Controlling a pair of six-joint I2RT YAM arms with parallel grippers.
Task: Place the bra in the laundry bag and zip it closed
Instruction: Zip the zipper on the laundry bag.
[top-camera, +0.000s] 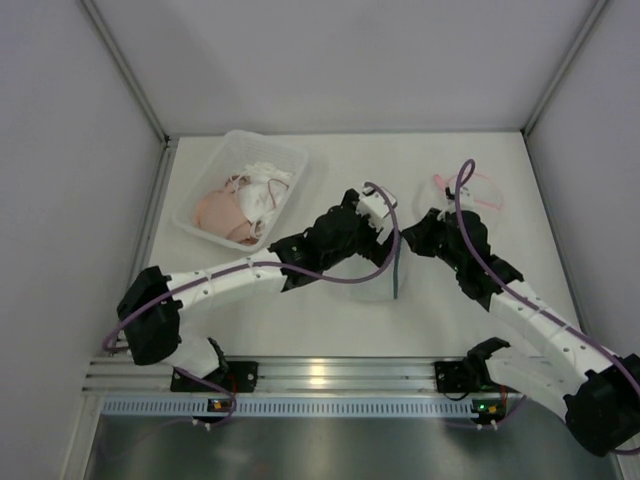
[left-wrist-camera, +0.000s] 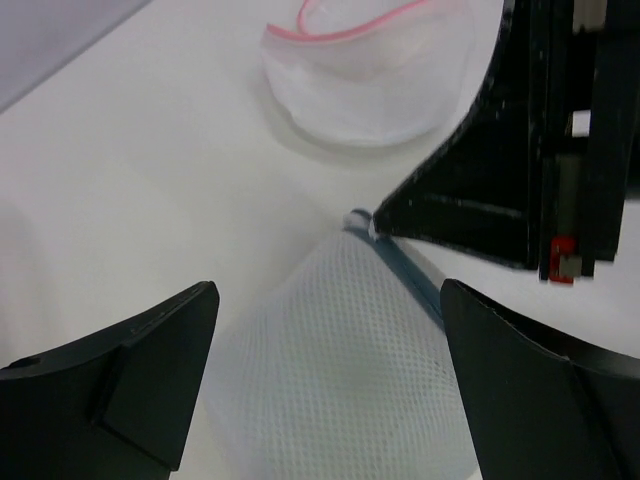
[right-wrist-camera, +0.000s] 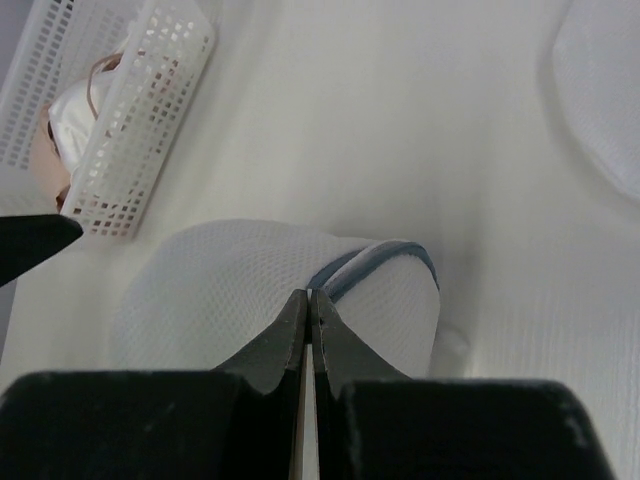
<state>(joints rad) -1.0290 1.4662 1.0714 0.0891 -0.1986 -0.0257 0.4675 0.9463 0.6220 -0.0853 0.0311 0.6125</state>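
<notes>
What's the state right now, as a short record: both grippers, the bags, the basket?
left gripper: open, jaws wide above the mesh bag
right gripper: shut, tips at the mesh bag's blue zipper
mesh bag contents: cannot tell
pink-trimmed bag: lying apart, farther back on the table
basket: far left, bras inside

My top camera looks steeply down on the whole tabletop (top-camera: 330, 330) from behind the arm bases. Both wrist cameras sit close above the mesh laundry bag (left-wrist-camera: 340, 370), which I see in both.
</notes>
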